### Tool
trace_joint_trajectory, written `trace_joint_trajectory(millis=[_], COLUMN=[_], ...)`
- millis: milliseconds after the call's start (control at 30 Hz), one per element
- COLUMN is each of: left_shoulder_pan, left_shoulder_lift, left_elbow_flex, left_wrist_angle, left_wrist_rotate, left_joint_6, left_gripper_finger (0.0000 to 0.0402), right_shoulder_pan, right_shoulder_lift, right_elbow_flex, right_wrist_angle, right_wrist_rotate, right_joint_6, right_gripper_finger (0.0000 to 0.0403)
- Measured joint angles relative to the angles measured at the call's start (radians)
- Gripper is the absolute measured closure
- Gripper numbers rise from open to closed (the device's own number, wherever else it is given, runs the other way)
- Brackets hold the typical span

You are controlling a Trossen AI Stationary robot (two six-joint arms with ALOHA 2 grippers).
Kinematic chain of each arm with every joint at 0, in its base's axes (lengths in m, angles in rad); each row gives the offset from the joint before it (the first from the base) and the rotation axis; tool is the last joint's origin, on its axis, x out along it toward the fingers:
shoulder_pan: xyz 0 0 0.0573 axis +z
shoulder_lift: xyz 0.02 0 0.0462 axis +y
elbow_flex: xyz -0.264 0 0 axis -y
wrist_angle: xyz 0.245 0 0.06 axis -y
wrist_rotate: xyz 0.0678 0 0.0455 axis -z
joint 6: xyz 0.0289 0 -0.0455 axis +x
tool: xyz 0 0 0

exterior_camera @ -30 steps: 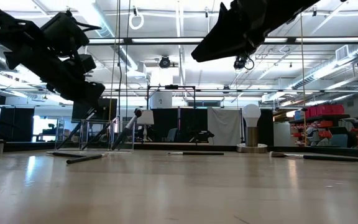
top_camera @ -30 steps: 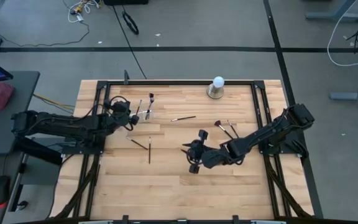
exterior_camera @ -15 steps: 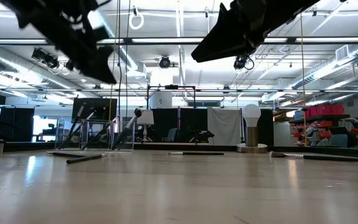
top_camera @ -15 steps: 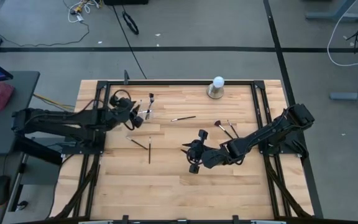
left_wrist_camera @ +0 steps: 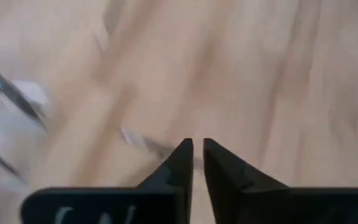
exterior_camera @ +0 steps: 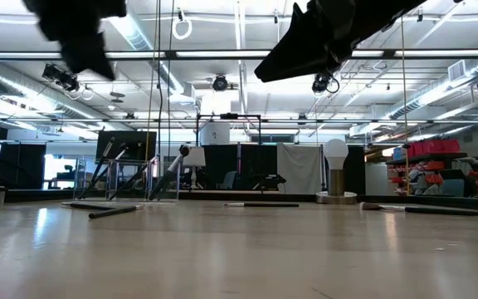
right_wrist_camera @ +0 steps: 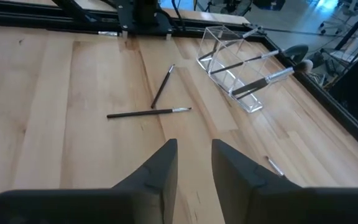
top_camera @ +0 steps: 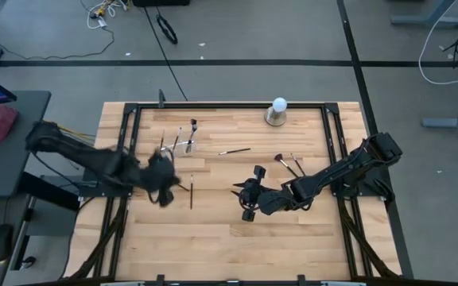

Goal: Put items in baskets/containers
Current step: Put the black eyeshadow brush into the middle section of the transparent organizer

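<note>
A clear holder (top_camera: 180, 144) (right_wrist_camera: 232, 67) stands at the table's far left, with a few dark-handled brushes leaning in it. Two brushes (top_camera: 185, 188) (right_wrist_camera: 156, 99) lie on the wood just near of it. One more brush (top_camera: 234, 151) lies mid-table, and a few (top_camera: 289, 164) lie at the right. My left gripper (top_camera: 166, 195) (left_wrist_camera: 194, 152) hangs above the table beside the two near brushes, tipped down, shut with nothing between its fingers. My right gripper (top_camera: 238, 191) (right_wrist_camera: 191, 162) hovers open at mid-table and holds nothing.
A white ball on a grey round base (top_camera: 277, 112) (exterior_camera: 336, 170) stands at the far edge. A black frame (top_camera: 133, 107) runs round the table's sides. Bare wood (top_camera: 237, 246) stretches along the near half.
My left gripper has left the clear holder. It has swung toward the table's near edge, risen, and tipped its fingers downward. It now hangs by the two loose brushes. The brushes in the holder and on the table lie as before.
</note>
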Motion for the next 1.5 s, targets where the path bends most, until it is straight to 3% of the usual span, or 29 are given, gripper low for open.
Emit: trace_joint_trajectory(millis=[167,300,500,833,1500], left_shoulder_pan=[-0.099,-0.151,-0.168,-0.168,-0.202], left_shoulder_lift=[0.131,0.232,0.350,0.551,0.603], left_elbow_flex=[0.000,-0.003,-0.042,-0.109,-0.131], left_wrist_angle=[-0.177,-0.384,-0.478,-0.497,-0.494], left_wrist_rotate=[0.150,0.182,0.271,0.489,0.506], left_joint_6=[-0.323,-0.643,-0.838,-0.912,-0.914], left_gripper_finger=[0.0395,0.0388,0.0392,0.0397,0.0400], right_shoulder_pan=[0.000,0.000,0.002,0.032,0.055], right_shoulder_lift=[0.000,0.000,0.000,0.000,0.000], right_elbow_flex=[0.000,0.000,0.000,0.000,0.000], right_wrist_angle=[0.012,0.013,0.013,0.010,0.009], right_wrist_rotate=[0.000,0.000,-0.001,-0.001,0.000], right_joint_6=[-0.016,-0.016,-0.016,-0.044,-0.043], right_gripper_finger=[0.0303,0.0303,0.0303,0.0303,0.0303])
